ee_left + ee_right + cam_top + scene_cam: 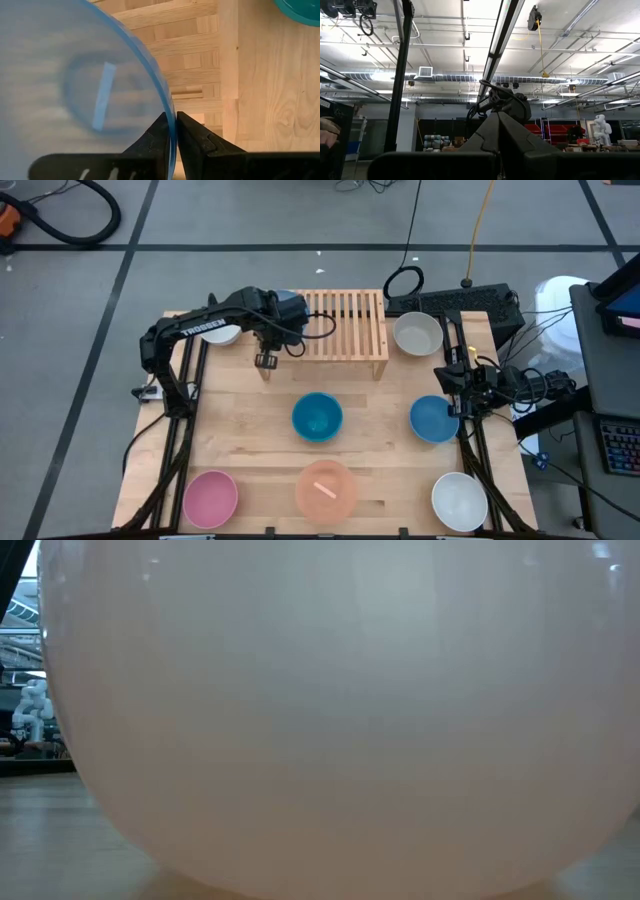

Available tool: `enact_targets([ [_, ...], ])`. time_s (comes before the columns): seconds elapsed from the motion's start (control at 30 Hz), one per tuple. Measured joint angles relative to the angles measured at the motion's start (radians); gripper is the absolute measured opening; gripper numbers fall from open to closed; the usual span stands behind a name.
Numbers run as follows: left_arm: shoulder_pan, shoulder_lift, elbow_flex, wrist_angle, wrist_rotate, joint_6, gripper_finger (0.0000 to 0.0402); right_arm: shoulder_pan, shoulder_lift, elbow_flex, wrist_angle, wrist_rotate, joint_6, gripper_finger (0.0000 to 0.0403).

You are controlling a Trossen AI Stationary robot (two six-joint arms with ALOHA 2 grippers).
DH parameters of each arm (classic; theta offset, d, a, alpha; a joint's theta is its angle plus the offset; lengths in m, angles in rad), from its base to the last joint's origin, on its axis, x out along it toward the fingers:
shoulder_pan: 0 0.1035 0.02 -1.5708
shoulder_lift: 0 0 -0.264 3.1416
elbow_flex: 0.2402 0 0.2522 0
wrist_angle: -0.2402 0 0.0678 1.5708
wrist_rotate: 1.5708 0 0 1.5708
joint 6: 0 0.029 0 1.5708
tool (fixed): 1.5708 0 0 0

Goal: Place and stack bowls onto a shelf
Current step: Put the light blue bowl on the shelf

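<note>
Left hand (175,131) clamps light blue bowl's (75,90) rim over the shelf (345,330) — placing step; next, lower and release. Right hand's (500,125) fingers look together.

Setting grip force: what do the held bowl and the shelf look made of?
Held bowl: thin translucent blue plastic, probably; wood shows through its wall, left gripper pinching the rim. Shelf: light unpainted wood, slatted top with visible grain.
</note>
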Motion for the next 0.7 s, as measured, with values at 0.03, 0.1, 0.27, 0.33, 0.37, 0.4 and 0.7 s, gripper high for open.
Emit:
enact_targets([
  [0.03, 0.0, 0.0, 0.0, -0.001, 0.002, 0.007, 0.0023, 0.0, 0.0, 0.0, 0.0, 0.0, 0.0, 0.0],
  [0.1, 0.0, 0.0, 0.0, 0.002, 0.004, 0.012, 0.0011, 0.0, 0.0, 0.0, 0.0, 0.0, 0.0, 0.0],
  [0.27, 0.0, 0.0, 0.0, 0.001, 0.022, 0.011, 0.0025, 0.0, 0.0, 0.0, 0.0, 0.0, 0.0, 0.0],
  [0.33, 0.0, 0.0, 0.0, 0.002, 0.022, 0.007, 0.0034, 0.0, 0.0, 0.0, 0.0, 0.0, 0.0, 0.0],
  [0.37, 0.0, 0.0, 0.0, 0.003, 0.022, 0.007, 0.0037, 0.0, 0.0, 0.0, 0.0, 0.0, 0.0, 0.0],
  [0.4, 0.0, 0.0, 0.0, 0.006, 0.022, 0.008, 0.0039, 0.0, 0.0, 0.0, 0.0, 0.0, 0.0, 0.0],
  [0.7, -0.011, 0.0, 0.0, 0.039, 0.015, 0.007, 0.0041, 0.0, 0.0, 0.0, 0.006, 0.0, 0.0, 0.0],
])
